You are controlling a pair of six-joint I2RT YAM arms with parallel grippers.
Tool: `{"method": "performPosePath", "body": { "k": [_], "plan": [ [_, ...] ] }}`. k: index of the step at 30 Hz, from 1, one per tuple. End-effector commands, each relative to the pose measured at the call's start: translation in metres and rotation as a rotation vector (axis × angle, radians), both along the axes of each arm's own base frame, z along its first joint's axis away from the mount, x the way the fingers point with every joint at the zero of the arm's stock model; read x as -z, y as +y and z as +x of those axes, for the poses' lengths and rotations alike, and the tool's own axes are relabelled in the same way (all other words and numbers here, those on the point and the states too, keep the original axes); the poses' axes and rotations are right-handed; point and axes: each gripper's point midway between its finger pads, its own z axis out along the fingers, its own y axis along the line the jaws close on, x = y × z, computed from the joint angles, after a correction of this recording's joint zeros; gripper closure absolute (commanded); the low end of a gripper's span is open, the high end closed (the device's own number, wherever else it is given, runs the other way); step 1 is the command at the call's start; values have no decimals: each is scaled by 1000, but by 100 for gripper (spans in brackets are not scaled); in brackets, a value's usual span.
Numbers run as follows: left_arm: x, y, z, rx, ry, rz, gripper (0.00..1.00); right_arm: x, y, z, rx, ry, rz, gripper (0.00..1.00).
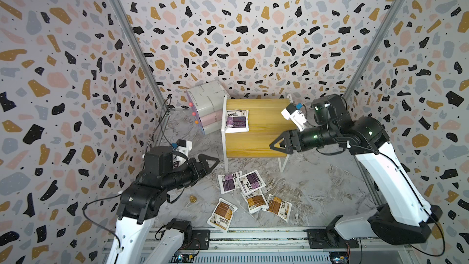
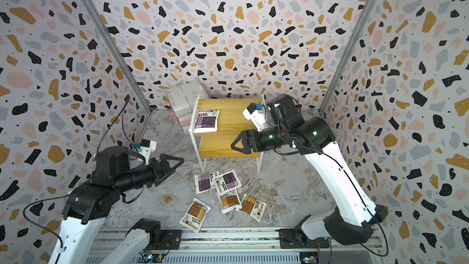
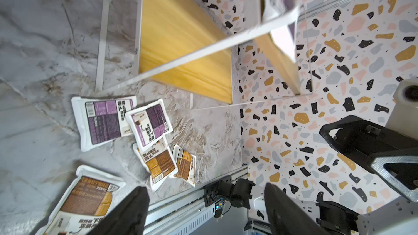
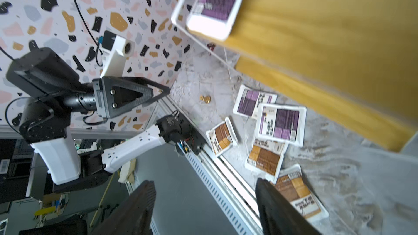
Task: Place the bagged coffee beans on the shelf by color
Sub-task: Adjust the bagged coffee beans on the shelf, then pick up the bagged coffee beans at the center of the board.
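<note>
Pouches lie in two places: one purple pouch (image 1: 236, 121) flat on the upper board of the shelf (image 1: 256, 143), two other purple pouches (image 1: 251, 182) and three brown-orange pouches (image 1: 255, 200) scattered, some overlapping, on the worktop (image 1: 317, 186) just in front of it. Left pincer (image 1: 214, 161) hangs beside that pile, fingers apart and empty; right pincer (image 1: 275, 146) hovers over the lower board, likewise spread, holding nothing

Marble table (image 1: 317, 186) bearing five pouches (image 1: 252, 182), shelf (image 1: 253, 143), purple pouch (image 1: 236, 121) atop
</note>
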Motion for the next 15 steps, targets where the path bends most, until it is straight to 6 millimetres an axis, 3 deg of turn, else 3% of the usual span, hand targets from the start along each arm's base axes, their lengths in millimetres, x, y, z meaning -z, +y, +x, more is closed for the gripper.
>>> {"method": "performPosePath", "body": {
  "k": [1,9,15],
  "plan": [
    [34,-3,-18,25,98,-30,17,30,-9,-9,67,63,0,25],
    [101,-15,-28,56,259,-112,17,120,-35,-33,165,179,-74,28],
    [131,-20,-34,93,320,-119,17,195,-54,-48,238,320,-195,29]
  ]
}}
